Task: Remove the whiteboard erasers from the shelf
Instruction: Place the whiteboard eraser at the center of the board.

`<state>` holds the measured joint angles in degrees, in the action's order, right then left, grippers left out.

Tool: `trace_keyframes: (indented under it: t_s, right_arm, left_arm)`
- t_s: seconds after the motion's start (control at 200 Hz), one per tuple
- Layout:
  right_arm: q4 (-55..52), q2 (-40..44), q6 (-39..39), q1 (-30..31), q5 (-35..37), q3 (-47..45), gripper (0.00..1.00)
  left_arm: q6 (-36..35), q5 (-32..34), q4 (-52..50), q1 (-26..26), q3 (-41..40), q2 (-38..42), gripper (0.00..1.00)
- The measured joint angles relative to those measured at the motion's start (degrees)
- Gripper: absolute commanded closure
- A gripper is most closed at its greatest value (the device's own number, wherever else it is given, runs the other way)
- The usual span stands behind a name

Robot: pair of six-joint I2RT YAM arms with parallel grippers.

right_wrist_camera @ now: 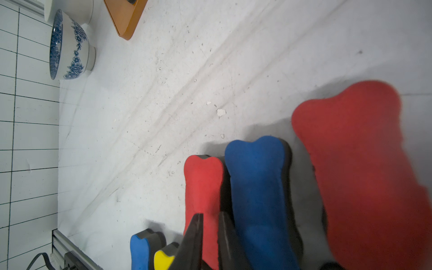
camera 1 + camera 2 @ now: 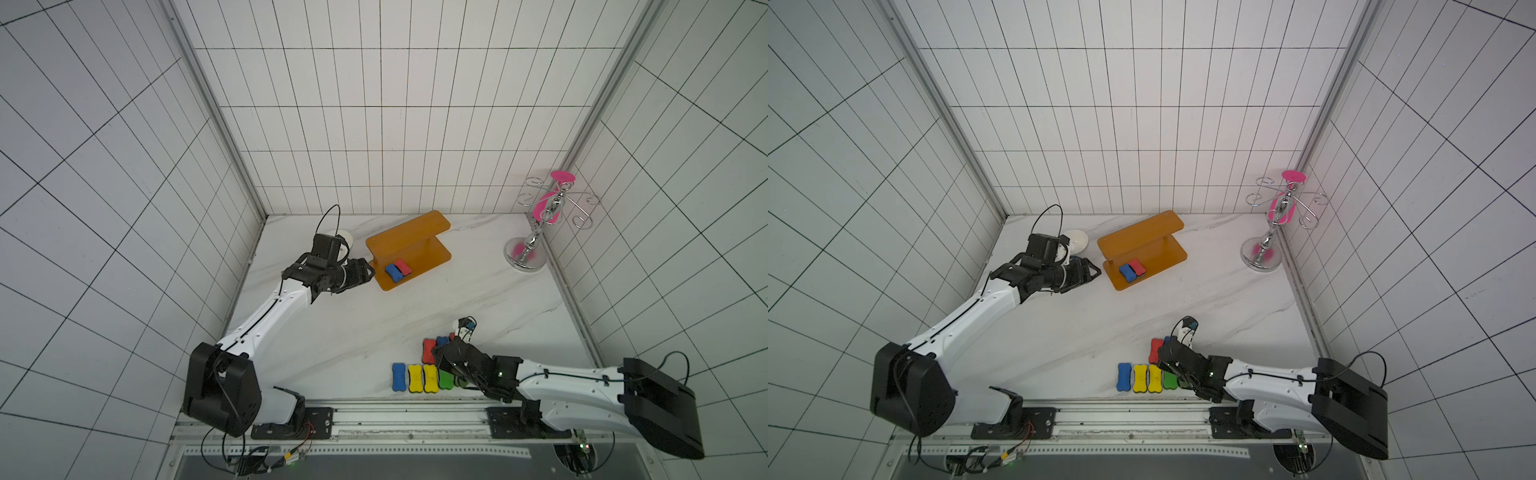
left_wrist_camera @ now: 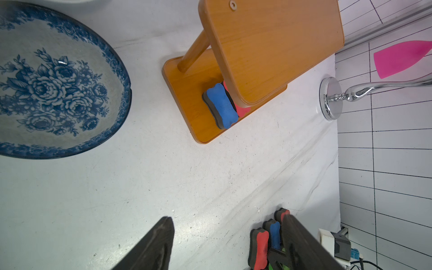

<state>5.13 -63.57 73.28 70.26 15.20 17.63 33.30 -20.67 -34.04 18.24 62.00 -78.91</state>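
The orange-brown shelf [image 2: 409, 245] [image 2: 1142, 245] stands at the back middle. On its lower board a blue eraser [image 2: 392, 272] [image 3: 222, 105] lies beside a red eraser [image 2: 402, 267] [image 3: 242, 109]; the top board half covers the red one in the left wrist view. My left gripper [image 2: 371, 272] [image 3: 228, 218] is open and empty, just left of the shelf's near corner. At the front lie a red [image 1: 203, 182], a blue [image 1: 257, 187] and another red eraser [image 1: 362, 163]. My right gripper [image 2: 435, 355] [image 1: 211, 217] hovers over the first red one, jaws a narrow gap apart, clamping nothing.
A row of blue [image 2: 398, 377], two yellow [image 2: 423, 378] and green erasers [image 2: 445, 379] lies along the front edge. A blue-and-white bowl [image 2: 348, 239] [image 3: 58, 81] sits left of the shelf. A chrome hook stand [image 2: 525, 253] with a pink spatula [image 2: 548, 208] stands back right.
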Motion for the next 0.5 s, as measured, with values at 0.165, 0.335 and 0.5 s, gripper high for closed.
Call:
trace_keyframes:
  t_s: [0.165,0.335,0.5]
  right_arm:
    - [-0.50,0.81,-1.73,0.28,-0.76,0.04,0.76]
    - [-1.64,0.96,-5.64,1.53,-1.18,2.03,0.82]
    - [-3.23,-7.39,-10.47,2.89,-2.95,10.80,0.83]
  left_arm:
    - [0.17,0.02,0.02,0.00,0.00,0.00,0.24]
    - [0.15,0.04,0.04,-0.02,0.00,-0.07,0.24]
    - [0.15,0.04,0.04,-0.09,0.00,-0.50,0.24]
